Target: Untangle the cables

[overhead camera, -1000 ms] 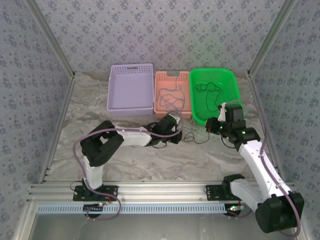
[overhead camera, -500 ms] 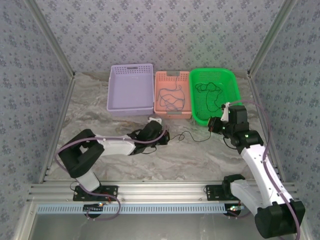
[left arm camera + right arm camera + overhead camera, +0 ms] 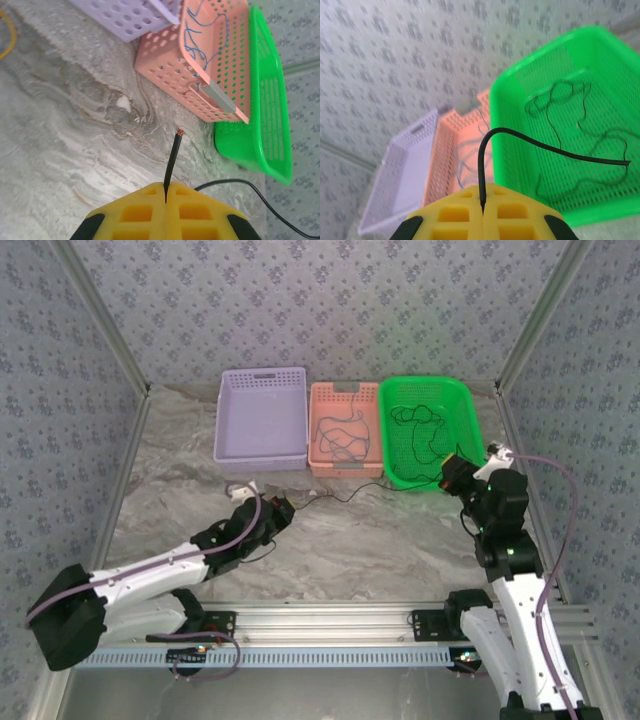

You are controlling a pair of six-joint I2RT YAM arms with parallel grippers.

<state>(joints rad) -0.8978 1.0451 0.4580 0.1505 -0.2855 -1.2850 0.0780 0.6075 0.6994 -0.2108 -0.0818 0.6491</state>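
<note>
Left pincer (image 3: 165,192) and right pincer (image 3: 482,200) tightly closed, arms wide apart.

free: near table (image 3: 380,555) | obstacles: baskets (image 3: 345,470) far side, black cable (image 3: 171,160) across middle

On the grey marbled table (image 3: 350,550) stand, in a row beyond the left pincer (image 3: 290,505), a purple basket (image 3: 262,425), a pink basket (image 3: 314,430) and a green basket (image 3: 425,382), the last just beside the right pincer (image 3: 446,479).
</note>
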